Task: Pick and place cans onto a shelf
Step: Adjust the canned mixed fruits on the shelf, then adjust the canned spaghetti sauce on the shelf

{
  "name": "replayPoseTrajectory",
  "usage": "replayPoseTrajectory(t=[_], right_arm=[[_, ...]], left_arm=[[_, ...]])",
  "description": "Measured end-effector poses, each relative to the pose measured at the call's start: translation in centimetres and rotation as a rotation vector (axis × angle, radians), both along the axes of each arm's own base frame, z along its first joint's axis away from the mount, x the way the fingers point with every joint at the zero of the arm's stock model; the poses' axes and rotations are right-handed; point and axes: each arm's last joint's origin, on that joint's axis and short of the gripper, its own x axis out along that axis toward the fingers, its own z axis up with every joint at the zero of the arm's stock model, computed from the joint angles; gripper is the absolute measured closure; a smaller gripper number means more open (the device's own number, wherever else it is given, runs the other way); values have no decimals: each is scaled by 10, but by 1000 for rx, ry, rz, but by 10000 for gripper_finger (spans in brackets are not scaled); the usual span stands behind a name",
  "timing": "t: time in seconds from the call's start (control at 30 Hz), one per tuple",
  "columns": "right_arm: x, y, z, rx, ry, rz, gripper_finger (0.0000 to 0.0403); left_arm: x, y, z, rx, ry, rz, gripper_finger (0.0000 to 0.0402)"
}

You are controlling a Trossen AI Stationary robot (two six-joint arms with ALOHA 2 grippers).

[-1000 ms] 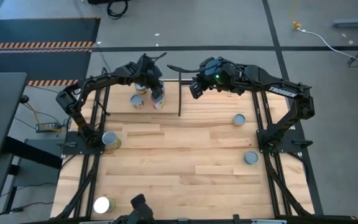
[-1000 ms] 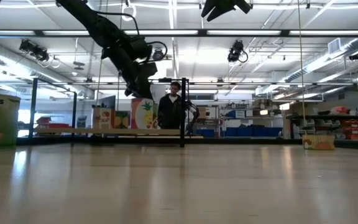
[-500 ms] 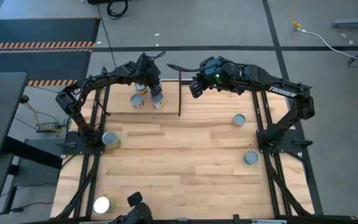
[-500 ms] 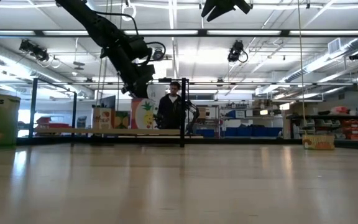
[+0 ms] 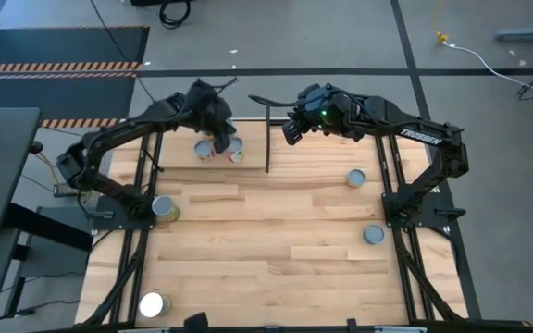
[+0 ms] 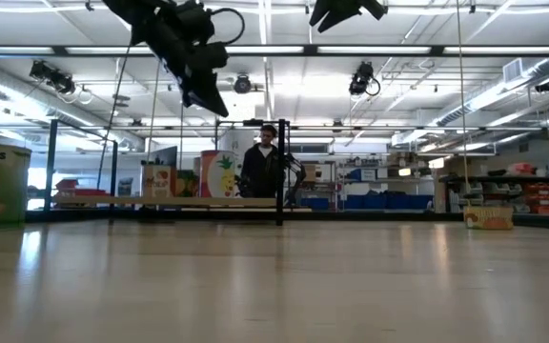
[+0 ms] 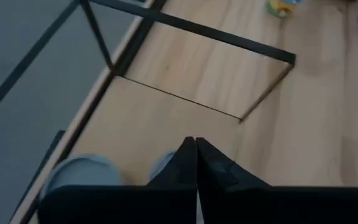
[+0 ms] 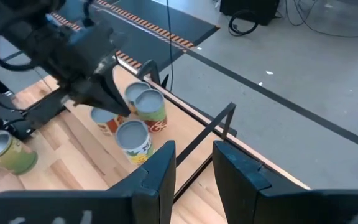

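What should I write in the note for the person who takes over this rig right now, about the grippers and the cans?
Left gripper: jaws shut, empty, raised above the cans on the shelf.
Right gripper: jaws open, empty, raised near the shelf's end.
Done: four cans stand on the shelf, by the right wrist view: red-label can, yellow-label can, and two more behind them.
Left: four cans on the tabletop: left-edge can, glaring can, upper right can, lower right can. No further can is visible.
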Motion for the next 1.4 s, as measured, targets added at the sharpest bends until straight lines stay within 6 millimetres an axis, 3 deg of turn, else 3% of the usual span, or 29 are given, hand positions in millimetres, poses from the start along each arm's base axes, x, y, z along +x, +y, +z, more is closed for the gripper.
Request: replayPoseTrajectory(t=[0.33,0.5,0.8,1.1,1.23,1.4], right_arm=[[4,19,0,7,-6,56,290],[5,24,0,8,-5,74,290],[5,25,0,27,-17,71,290],[5,24,0,20,-19,61,290],[8,24,-13,27,8,57,290],[15,24,-36,81,18,29,290]], left_arm=[[23,-4,-44,-11,258,39,401],[28,-7,-55,6,345,29,401],[15,-14,-49,-13,410,29,401],[6,10,-45,29,358,136,400],[-4,28,-42,-14,263,161,400],[-7,30,-43,-104,217,144,400]])
